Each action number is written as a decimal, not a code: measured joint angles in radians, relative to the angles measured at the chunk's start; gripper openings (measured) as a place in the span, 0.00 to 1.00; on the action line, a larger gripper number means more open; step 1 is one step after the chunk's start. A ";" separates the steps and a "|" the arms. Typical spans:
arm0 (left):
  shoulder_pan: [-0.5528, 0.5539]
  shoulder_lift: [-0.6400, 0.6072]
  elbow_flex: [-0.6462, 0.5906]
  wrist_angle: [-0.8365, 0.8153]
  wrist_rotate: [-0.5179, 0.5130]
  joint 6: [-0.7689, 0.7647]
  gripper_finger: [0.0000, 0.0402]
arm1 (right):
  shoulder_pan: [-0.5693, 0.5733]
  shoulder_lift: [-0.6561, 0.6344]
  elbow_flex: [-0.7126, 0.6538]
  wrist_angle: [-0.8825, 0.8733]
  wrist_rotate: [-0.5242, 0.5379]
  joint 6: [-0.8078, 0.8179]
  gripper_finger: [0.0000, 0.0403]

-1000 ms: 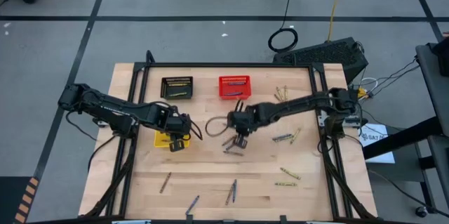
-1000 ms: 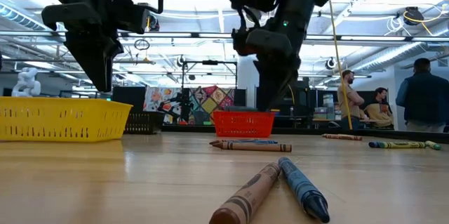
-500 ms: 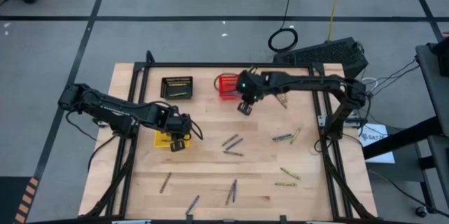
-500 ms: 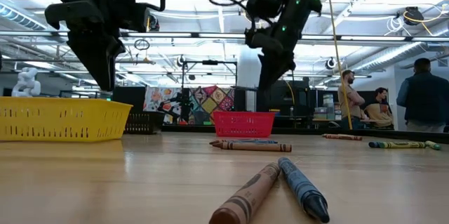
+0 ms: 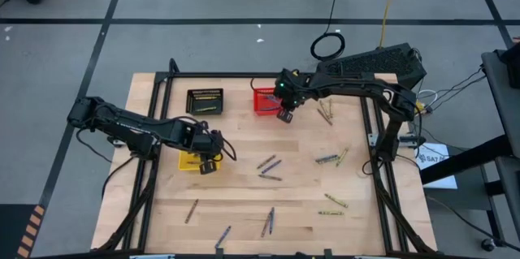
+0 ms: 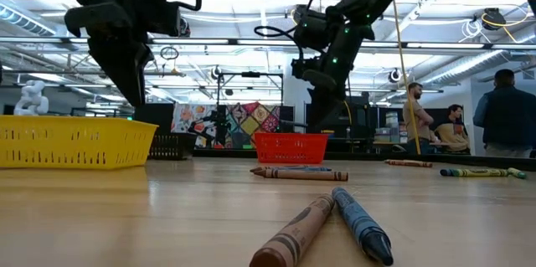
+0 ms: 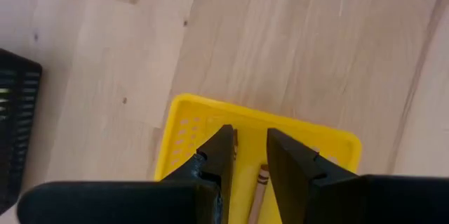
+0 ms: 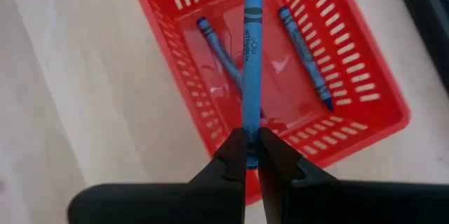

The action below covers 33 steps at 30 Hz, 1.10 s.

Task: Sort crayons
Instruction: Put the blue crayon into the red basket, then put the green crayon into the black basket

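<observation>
The right gripper [image 8: 251,155] is pinching a blue crayon [image 8: 251,48] by its lower end, holding it directly above the red basket [image 8: 365,97], with two more blue crayons [image 8: 303,54] lying inside on the basket floor. In the high view the same gripper [image 5: 284,113] is hovering at the red basket's [image 5: 263,105] right-hand edge, near the far rim of the table [image 5: 244,202].

The left gripper [image 7: 247,155] is hanging over the yellow basket [image 7: 184,129], fingers slightly spread with a narrow gap, gripping nothing; a brown crayon [image 7: 259,189] is showing in the basket through that gap. Seen from above, this gripper [image 5: 207,164] is sitting over the yellow basket [image 5: 188,162], well to the left of the red basket and nearer the viewer's side.

The black basket [image 5: 204,101] is standing just left of the red basket, with bare wood between them. Loose crayons [image 5: 269,169] are lying on the open board in front of the red basket; others [image 5: 328,111] are scattered just right of it, and more [image 5: 268,221] are lying well apart from it toward the near edge. The stretch between the red and yellow baskets is showing bare wood.
</observation>
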 joint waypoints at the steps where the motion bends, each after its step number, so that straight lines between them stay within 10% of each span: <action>1: 0.000 0.000 0.000 -0.001 0.000 0.001 0.21 | -0.002 0.002 0.000 0.007 0.001 -0.012 0.00; 24: 0.000 0.000 0.000 0.063 -0.003 0.104 0.21 | -0.006 0.000 0.000 0.088 0.012 -0.174 0.15; 33: -0.001 0.000 0.000 0.035 -0.002 0.142 0.21 | 0.055 -0.146 0.000 -0.061 0.283 -0.141 0.17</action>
